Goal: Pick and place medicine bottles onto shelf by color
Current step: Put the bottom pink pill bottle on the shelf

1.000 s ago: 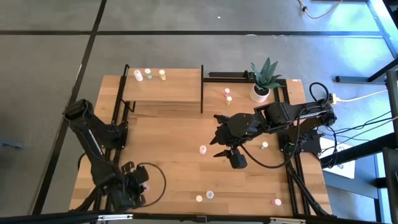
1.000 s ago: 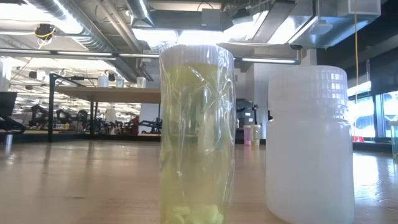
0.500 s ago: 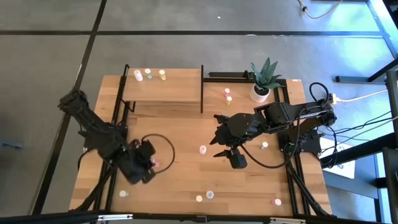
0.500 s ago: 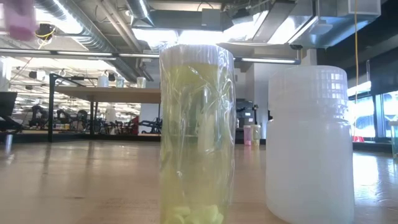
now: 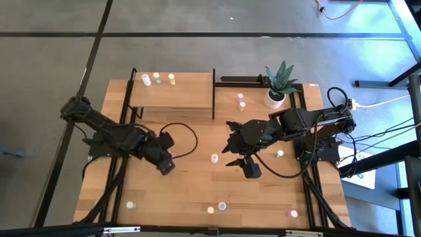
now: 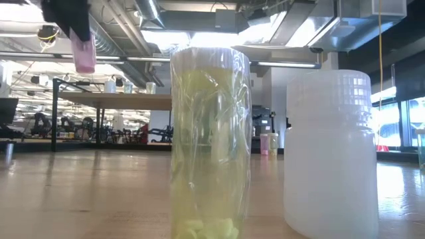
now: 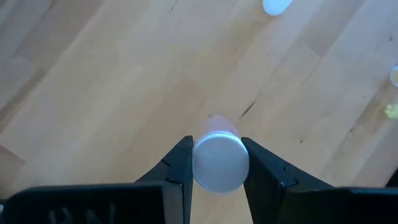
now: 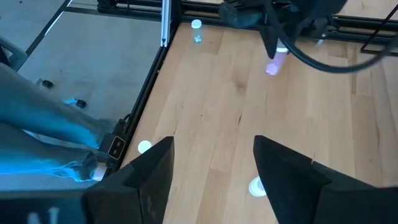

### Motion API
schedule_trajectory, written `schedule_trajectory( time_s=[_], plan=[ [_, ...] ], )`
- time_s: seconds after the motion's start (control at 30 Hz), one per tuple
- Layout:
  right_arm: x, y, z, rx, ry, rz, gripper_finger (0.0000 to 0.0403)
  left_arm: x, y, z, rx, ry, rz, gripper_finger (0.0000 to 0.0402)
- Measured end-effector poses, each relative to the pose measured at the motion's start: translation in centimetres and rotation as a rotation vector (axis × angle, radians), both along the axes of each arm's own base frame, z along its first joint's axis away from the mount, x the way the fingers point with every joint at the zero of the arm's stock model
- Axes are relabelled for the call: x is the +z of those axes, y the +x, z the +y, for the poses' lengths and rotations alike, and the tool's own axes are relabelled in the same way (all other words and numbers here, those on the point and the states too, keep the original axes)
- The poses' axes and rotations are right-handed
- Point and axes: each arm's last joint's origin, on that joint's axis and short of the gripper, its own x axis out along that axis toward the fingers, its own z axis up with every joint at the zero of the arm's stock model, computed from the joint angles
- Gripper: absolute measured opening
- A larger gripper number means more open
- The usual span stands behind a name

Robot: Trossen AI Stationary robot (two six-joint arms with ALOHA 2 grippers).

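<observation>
My left gripper [image 7: 216, 163] clamps a pink bottle [image 7: 220, 159] aloft; my right gripper [image 8: 211, 163] gapes empty. Grazing a shelf [image 5: 177, 92] post could dislodge it.

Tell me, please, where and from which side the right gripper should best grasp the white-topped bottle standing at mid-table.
Probably around its round body, coming straight down. The white-topped bottle stands upright and alone on the tabletop, clear all round, and the open right gripper hangs just beside it. The left gripper already holds another bottle.

- We are holding a pink bottle [image 7: 220, 160] aloft, clear of the table.
- Three bottles [image 5: 157, 79] are standing on the shelf [image 5: 191, 92].
- Others [image 5: 216, 208] are standing scattered.
</observation>
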Motion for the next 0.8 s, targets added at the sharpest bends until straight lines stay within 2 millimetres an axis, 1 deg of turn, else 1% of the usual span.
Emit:
schedule_trajectory(
  time_s=[0.33,0.5,0.6,0.67,0.8],
  plan=[
    [0.1,0.0,0.0,0.0,0.002,-0.007,0.0223,-0.1,0.8,2.0,-0.078,0.041,0.038,0.0091],
    [0.2,0.1,0.1,0.001,0.006,-0.023,0.0223,-0.1,1.0,2.5,-0.099,0.057,0.047,0.0091],
    [0.3,0.3,0.1,0.027,-0.029,-0.056,0.0223,-0.1,1.0,2.7,-0.089,0.057,0.047,0.0091],
    [0.5,0.4,0.0,-0.017,-0.056,-0.085,0.0223,-0.1,1.1,2.8,-0.085,0.057,0.048,0.0091],
    [0.7,0.7,-0.6,-0.181,-0.167,-0.144,0.0223,-0.6,1.6,3.0,-0.072,0.062,0.07,0.0091]
  ],
)
